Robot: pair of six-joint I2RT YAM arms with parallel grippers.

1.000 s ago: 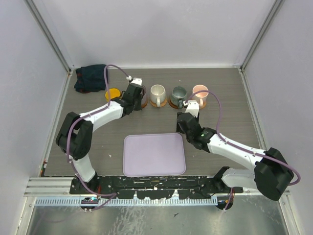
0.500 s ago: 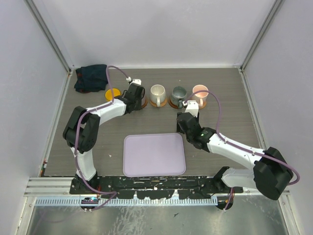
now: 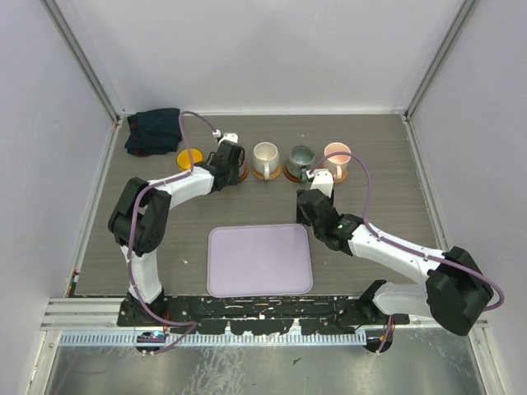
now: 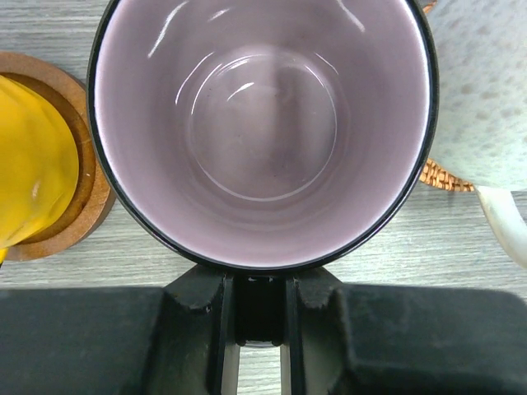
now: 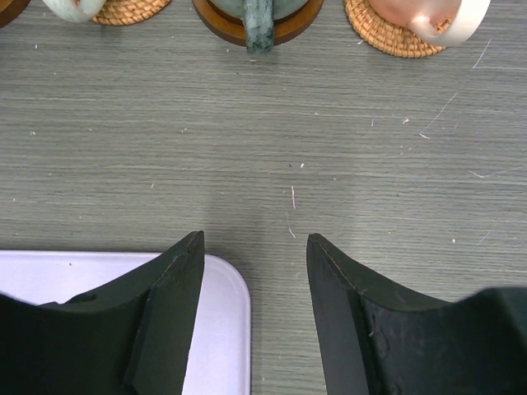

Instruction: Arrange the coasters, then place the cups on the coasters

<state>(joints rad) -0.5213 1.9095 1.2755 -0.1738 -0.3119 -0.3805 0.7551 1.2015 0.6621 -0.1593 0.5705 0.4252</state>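
Left tool was clamped on the handle of the glossy, round mauve cup. Right tool hung, jaws apart, above the grey wood-grain surface.

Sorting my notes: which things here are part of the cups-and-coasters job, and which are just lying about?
Job: yellow cup, purple cup in the left hand, cream cup, grey-green cup, pink cup, coasters.
Lying about: lavender tray, dark cloth.
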